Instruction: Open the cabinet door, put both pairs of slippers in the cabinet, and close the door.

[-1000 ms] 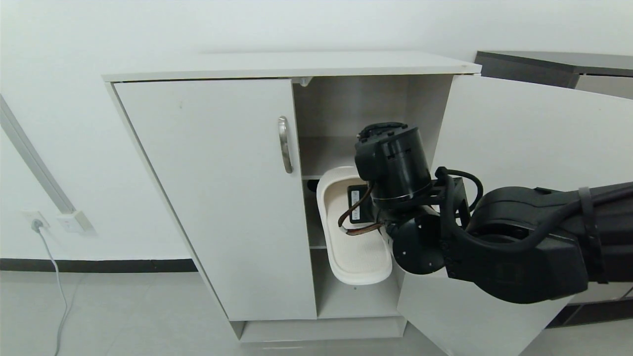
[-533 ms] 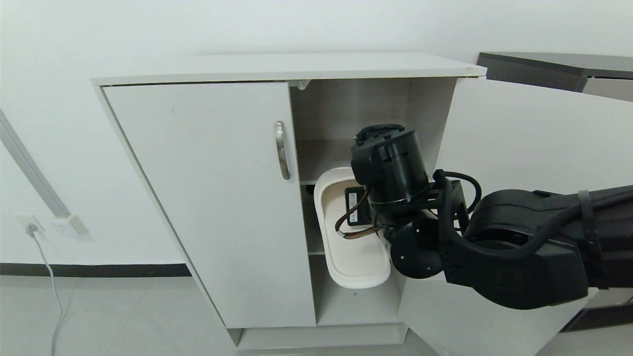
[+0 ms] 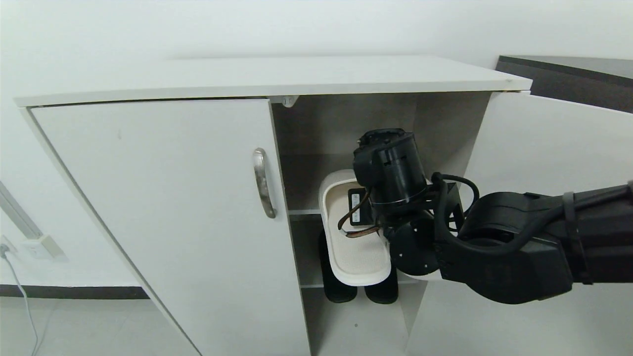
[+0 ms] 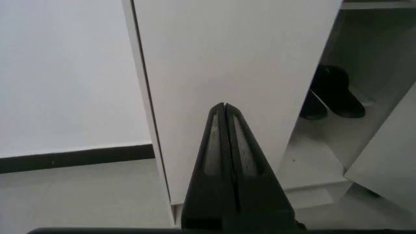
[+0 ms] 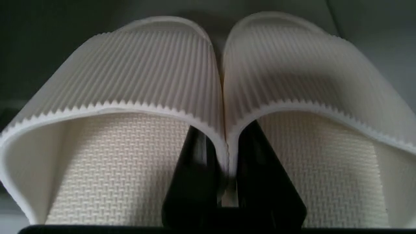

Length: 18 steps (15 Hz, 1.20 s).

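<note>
right claw [image 5: 224,172] pinching white slippers [image 5: 156,78] | left claw [image 4: 224,112] pressed together | black slippers [image 3: 339,289] inside cabinet [image 3: 272,74]

Cream-white foam slippers [image 5: 156,84] now: ribbed straps, dimpled weave on the footbeds. Plain black rubber slippers [image 3: 339,291], white wooden cabinet [image 3: 148,198], silver metal handle [image 3: 263,183]

- A plain white wall [image 3: 148,29] fills the background.
- A black skirting strip [image 3: 69,291] runs along the wall's foot, where it meets the pale grey floor [image 3: 74,329].
- Grey cable trunking [image 3: 17,210] slants down the wall at the head view's left edge and ends at a small white box [image 3: 44,247].
- Just beside that box, a grey cord [image 3: 27,309] hangs from the picture's edge down to the floor.
- A dark-fronted piece of furniture [image 3: 568,81] stands against the wall at far right.
</note>
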{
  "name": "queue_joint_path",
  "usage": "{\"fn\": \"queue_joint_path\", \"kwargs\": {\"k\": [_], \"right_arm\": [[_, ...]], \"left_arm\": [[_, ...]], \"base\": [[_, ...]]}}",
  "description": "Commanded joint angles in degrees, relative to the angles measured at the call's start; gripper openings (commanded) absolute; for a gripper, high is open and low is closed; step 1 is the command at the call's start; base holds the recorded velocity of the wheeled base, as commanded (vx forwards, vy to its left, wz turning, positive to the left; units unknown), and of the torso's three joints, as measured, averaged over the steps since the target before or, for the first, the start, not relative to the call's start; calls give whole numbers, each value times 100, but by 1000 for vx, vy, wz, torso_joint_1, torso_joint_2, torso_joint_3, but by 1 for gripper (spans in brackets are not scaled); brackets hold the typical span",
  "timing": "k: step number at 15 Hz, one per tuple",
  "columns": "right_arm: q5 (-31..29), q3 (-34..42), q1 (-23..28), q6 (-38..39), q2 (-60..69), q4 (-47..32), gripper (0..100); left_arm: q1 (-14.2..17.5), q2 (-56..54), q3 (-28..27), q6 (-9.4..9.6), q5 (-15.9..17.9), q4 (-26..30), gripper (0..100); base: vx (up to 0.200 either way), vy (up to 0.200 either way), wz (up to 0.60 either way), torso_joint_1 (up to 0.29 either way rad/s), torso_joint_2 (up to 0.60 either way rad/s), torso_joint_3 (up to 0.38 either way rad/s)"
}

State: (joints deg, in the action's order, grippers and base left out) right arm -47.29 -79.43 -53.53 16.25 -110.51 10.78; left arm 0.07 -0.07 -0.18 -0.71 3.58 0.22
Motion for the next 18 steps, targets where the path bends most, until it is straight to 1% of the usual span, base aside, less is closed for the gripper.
{"fn": "queue_joint_path", "kwargs": {"k": [1,4,10,12,14,16,18], "right_arm": [[0,24,9,-17,-41,47,0],[62,-213,159,-61,-243,30,0],[255,-1250,554,-96,-1078,-14,0],[273,-1760,791,-315,-1430,-14,0],[290,-2094,906,-456,-1623,-23,0],[413,-2278,976,-526,-1693,-41,0],[545,-2436,1002,-526,-1702,-216,0]], "left_arm": [[1,7,1,-17,2,-4,0],[1,7,1,-17,-7,4,0],[1,7,1,-17,-7,-4,0],[1,7,1,-17,-16,-4,0],[1,7,1,-17,-16,-4,0],[1,7,1,-17,-7,4,0],[1,7,1,-17,-16,-4,0]], "base": [[0,0,0,0,0,0],[0,0,0,0,0,0],[0,0,0,0,0,0],[0,0,0,0,0,0],[0,0,0,0,0,0],[0,0,0,0,0,0],[0,0,0,0,0,0]]}}
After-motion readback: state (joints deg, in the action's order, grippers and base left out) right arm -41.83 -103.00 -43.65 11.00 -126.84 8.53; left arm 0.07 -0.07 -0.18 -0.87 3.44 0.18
